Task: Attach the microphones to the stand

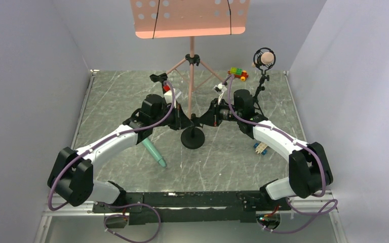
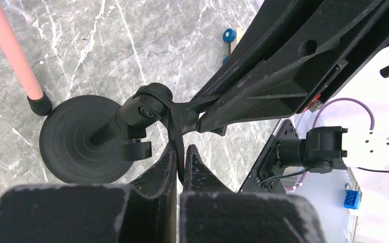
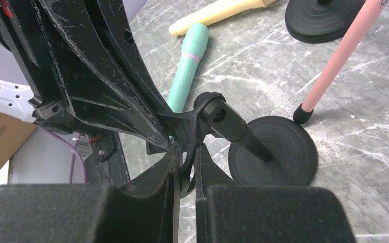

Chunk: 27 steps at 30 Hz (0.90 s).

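A short black stand on a round base (image 1: 192, 138) is at the table's middle, with its black clip (image 2: 174, 114) at the top. My left gripper (image 2: 181, 149) is shut on a thin arm of that clip from the left. Opposite it, my right gripper (image 3: 186, 149) is shut on the clip's ring from the right. The two meet over the base (image 1: 192, 122). The teal microphone (image 1: 154, 153) lies on the table under my left arm. Beside it in the right wrist view lies the pale yellow microphone (image 3: 218, 12). The pink microphone (image 1: 265, 58) sits in a taller stand at the back right.
A pink music stand (image 1: 191, 61) on tripod legs rises just behind the short stand; one leg's foot (image 3: 301, 114) rests beside the base. Another black stand (image 1: 158, 78) is at the back left. Brick toy cars sit at the back right (image 1: 238, 74) and near my right arm (image 1: 261, 148).
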Each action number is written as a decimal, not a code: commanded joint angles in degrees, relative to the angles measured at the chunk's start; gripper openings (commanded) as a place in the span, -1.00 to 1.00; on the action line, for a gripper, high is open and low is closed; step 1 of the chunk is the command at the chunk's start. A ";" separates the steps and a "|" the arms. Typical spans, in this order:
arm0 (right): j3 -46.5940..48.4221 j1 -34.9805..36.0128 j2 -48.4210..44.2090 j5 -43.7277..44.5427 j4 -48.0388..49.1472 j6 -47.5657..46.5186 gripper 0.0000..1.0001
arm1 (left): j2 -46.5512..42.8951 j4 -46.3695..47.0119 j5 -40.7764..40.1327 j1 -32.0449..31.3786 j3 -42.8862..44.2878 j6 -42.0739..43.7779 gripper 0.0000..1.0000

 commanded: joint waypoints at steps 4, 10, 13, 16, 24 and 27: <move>-1.79 -2.40 3.01 4.47 -8.82 -1.67 -1.00 | 2.16 -2.61 -4.15 2.63 -1.23 3.84 -1.00; -1.29 -2.40 3.24 3.73 -8.82 -2.22 -1.00 | 2.23 -2.70 -3.61 2.59 -0.53 3.58 -1.00; 0.35 -2.22 3.20 3.19 -10.30 -3.60 -1.00 | 2.33 -2.70 -2.56 2.54 1.17 2.17 -0.96; 1.84 -1.73 3.02 3.22 -11.04 -4.21 -0.97 | 2.28 -6.04 -2.23 2.43 3.88 0.83 -0.61; 6.11 1.59 0.95 3.51 -14.53 -7.43 -0.11 | -3.17 -12.82 -4.13 1.03 11.03 0.86 0.25; 7.39 1.78 -1.45 3.84 -16.22 -8.84 0.12 | -10.37 -11.13 -7.53 0.97 9.13 0.80 0.49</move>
